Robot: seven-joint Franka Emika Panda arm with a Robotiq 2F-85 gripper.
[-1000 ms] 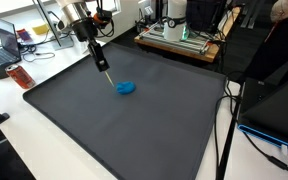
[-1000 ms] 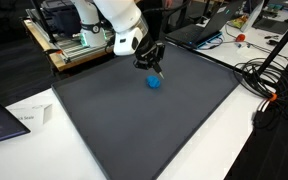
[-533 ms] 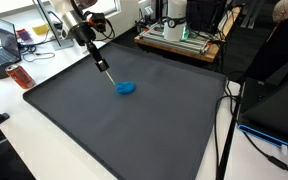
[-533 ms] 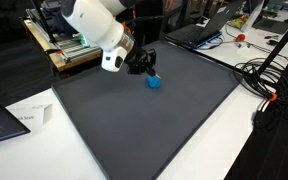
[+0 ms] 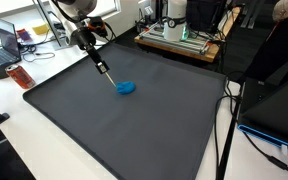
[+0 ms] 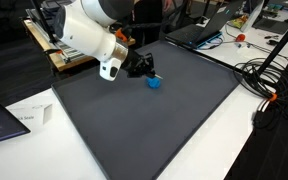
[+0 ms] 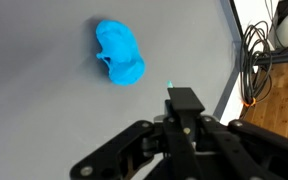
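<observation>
A white robot arm leans low over a large dark grey mat (image 5: 134,130) that covers most of a white counter (image 5: 29,150). Its black gripper (image 5: 105,74) is tilted, with the fingertips pointing down towards the mat. The jaws are nearly closed, with a thin stick held between them.

A small bright blue lump of soft, crumpled material (image 5: 127,87) lies flat on the mat towards its far side, in no container. In both exterior views the gripper (image 6: 149,71) comes down just beside the blue lump (image 6: 154,82). In the wrist view a strip of bare grey mat (image 7: 44,120) shows between the fingertips (image 7: 184,98) and the blue lump (image 7: 120,52), so we judge that they are near each other but not touching.

We judge that the arm is at an approach step, with the stick's tip set next to the lump. Nudging the lump would call for keeping the tip low to the mat and meeting the lump's side squarely, because the soft shape could roll or slip past a narrow point. Grasping it would call for opening the jaws first and centring them over it.

Black cables (image 5: 224,120) trail along the edge of the counter, and lab equipment stands behind the mat.
</observation>
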